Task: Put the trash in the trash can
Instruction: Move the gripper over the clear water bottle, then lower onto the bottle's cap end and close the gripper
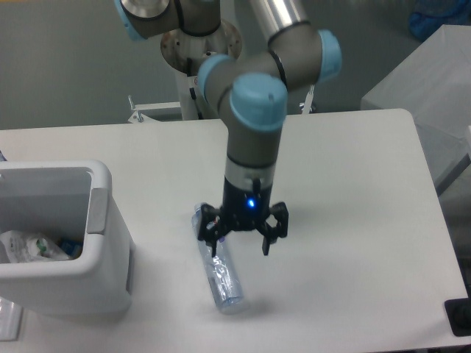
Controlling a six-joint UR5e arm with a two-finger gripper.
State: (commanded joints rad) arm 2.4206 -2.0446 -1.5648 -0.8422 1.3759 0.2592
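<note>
The fingers (212,246) of the gripper (240,246) are spread wide open and hold nothing, pointing down at a tilt toward the table (353,191) with the near finger over the upper part of the bottle (218,273). The bottle lies flat on the table under the left side of the gripper rather than centred between the fingers, its long axis running from the upper left down toward the near edge. It looks clear, crushed and shiny, while the trash can (103,243) stands well apart to the left, with a crumpled wrapper (28,246) already inside.
</note>
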